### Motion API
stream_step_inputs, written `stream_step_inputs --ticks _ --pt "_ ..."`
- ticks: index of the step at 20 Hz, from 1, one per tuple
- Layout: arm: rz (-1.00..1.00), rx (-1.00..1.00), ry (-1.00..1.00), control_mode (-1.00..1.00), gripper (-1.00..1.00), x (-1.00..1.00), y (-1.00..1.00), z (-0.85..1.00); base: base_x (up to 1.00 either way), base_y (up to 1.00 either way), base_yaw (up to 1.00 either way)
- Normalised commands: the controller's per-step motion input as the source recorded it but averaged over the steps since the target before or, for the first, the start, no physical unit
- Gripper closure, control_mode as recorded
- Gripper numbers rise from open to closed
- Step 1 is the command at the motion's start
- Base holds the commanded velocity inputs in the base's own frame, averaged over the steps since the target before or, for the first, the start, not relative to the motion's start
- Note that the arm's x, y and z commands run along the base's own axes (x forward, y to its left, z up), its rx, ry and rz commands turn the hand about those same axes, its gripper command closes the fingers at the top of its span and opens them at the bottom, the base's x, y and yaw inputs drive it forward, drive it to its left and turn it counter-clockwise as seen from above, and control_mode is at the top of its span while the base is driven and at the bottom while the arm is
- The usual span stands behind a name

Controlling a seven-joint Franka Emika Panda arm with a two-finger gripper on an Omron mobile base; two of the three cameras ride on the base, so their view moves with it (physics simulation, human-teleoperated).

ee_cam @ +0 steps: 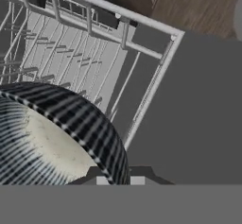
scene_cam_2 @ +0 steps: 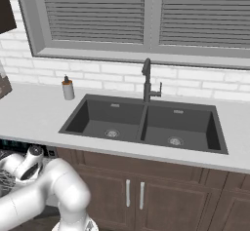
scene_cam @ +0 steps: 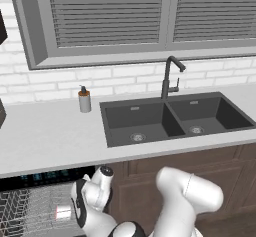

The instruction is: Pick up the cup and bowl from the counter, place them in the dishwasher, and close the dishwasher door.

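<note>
Grey wire racks of the dishwasher (ee_cam: pixel 85 48) lie below the gripper (ee_cam: pixel 118 180), which is pinched on the bowl's (ee_cam: pixel 52 138) rim at three o'clock, presumably for lowering it in.

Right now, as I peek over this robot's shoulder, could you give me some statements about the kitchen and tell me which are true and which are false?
1. The bowl rests on the counter beside the sink. False: the claw grips it by the rim above the dishwasher rack.
2. The dishwasher door is open. True.
3. The cup sits in the sink. False: it is in the dishwasher rack.
4. A soap dispenser stands on the counter, left of the sink. True.
</note>
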Motion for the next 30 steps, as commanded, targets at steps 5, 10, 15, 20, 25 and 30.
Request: stream_step_inputs --ticks 5,10,15,20,25,30 --pt "-0.06 0.0 0.11 -1.0 1.0 0.5 0.06 -0.33 0.0 0.0 0.0" --pt "-0.05 -0.01 0.08 -1.0 1.0 0.52 0.26 -0.15 0.0 0.0 0.0" --pt "0.0 -0.06 0.17 -1.0 1.0 0.13 0.19 -0.57 0.0 0.0 0.0" --pt "0.0 -0.09 0.21 -1.0 1.0 0.12 0.19 -0.67 0.0 0.0 0.0" --pt "0.0 -0.04 0.22 -1.0 -1.0 0.01 0.15 -0.29 0.0 0.0 0.0" --pt "0.0 0.0 0.14 -1.0 -1.0 0.0 0.11 -0.09 0.0 0.0 0.0"
